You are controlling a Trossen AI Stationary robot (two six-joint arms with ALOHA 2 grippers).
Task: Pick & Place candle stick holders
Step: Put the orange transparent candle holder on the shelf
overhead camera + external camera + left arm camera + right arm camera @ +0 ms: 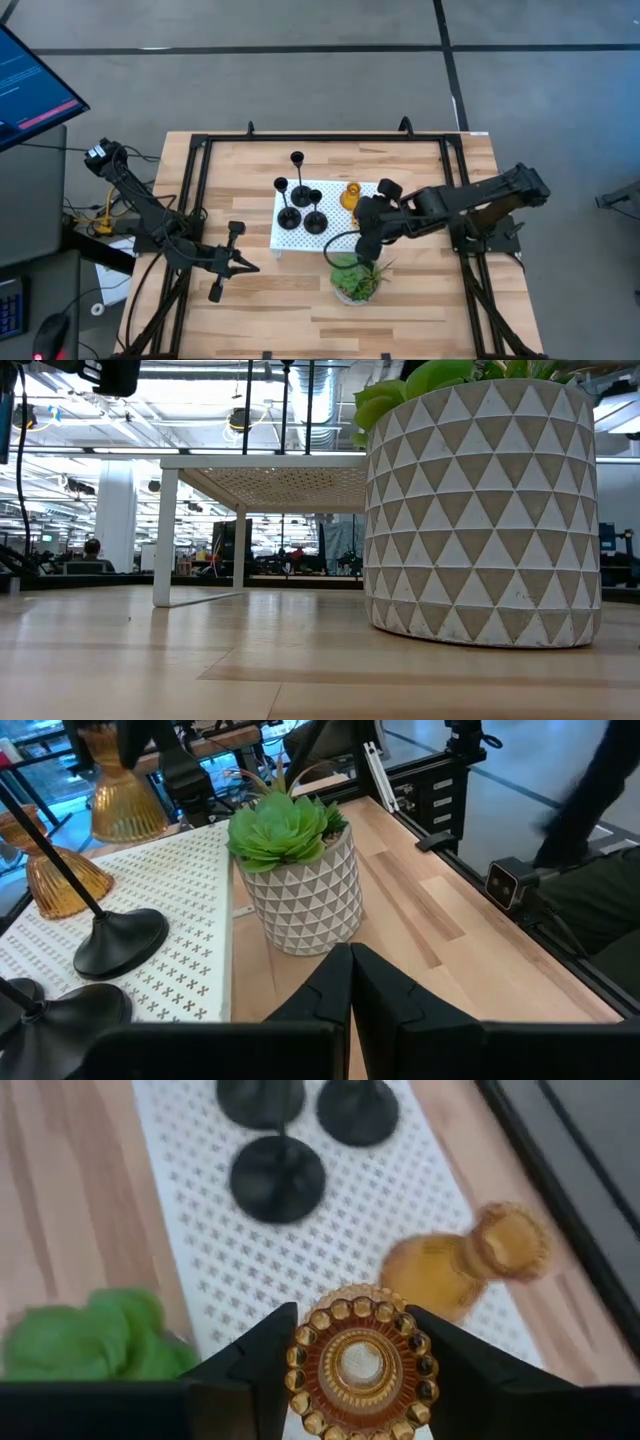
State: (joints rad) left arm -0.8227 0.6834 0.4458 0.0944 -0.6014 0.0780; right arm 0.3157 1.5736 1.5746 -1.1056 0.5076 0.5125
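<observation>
From table height we see first the white pot with grey triangle pattern holding a green leafy plant, standing on the pale wooden worktop; behind it rises the white perforated metal stand on its thin legs.

Our right pincer hangs over the end of that stand nearest the plant, fingers partly spread and set on either side of a squat amber-orange glass candle holder with a beaded rim, touching its edge, so we take it as held. Whether its base rests on the stand, we cannot tell. Just beyond it a second amber-orange candle holder sits on the stand. Farther along the stand are three black candle holders with round bases and thin upright stems, close together yet apart from one another.

From above, the three black ones occupy the stand's left part, the amber one the right.

Our left pincer waits over the bare worktop left of the stand, fingers shut on nothing.
</observation>
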